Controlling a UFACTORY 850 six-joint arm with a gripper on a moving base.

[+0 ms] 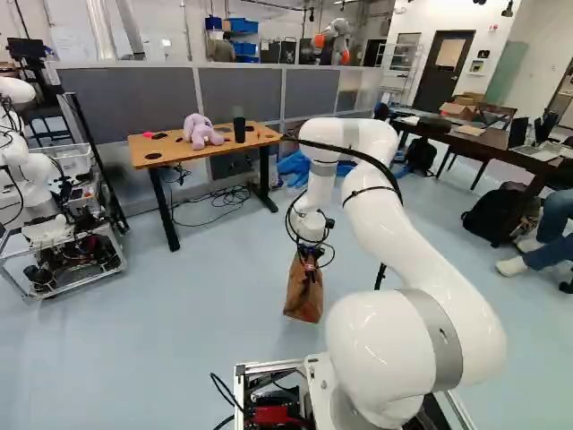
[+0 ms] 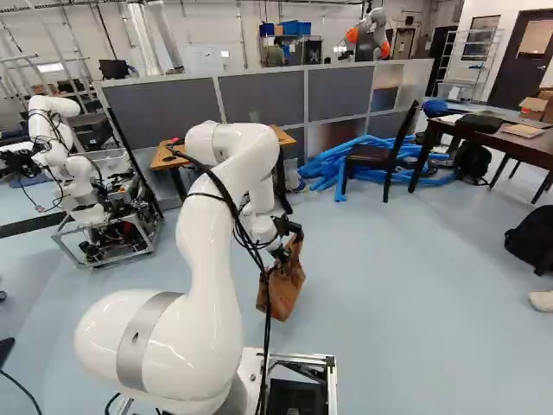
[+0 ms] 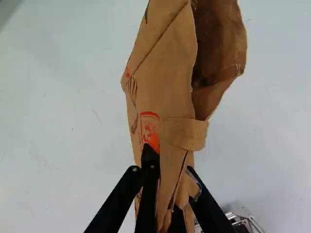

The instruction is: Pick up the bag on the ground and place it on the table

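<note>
My gripper (image 1: 310, 260) points down ahead of the base with the brown paper bag (image 1: 304, 291) hanging from it. In the right base view the same bag (image 2: 282, 285) hangs below the arm's end, slightly tilted. The wrist view shows my gripper (image 3: 170, 194) shut on the bag (image 3: 167, 87), the creased paper pinched between its two fingers. Whether the bag's bottom touches the floor I cannot tell. Beyond stands the wooden table (image 1: 200, 155), bearing a purple plush toy (image 1: 202, 132) and a dark cup (image 1: 239, 125).
Another robot (image 1: 36, 179) on a wheeled frame stands left of the table. Grey partitions (image 1: 152, 98) run behind the table. Blue tubing (image 2: 337, 164) and a dark chair (image 2: 380, 156) lie beyond the bag at its right. A person's legs (image 1: 546, 237) show at the far right.
</note>
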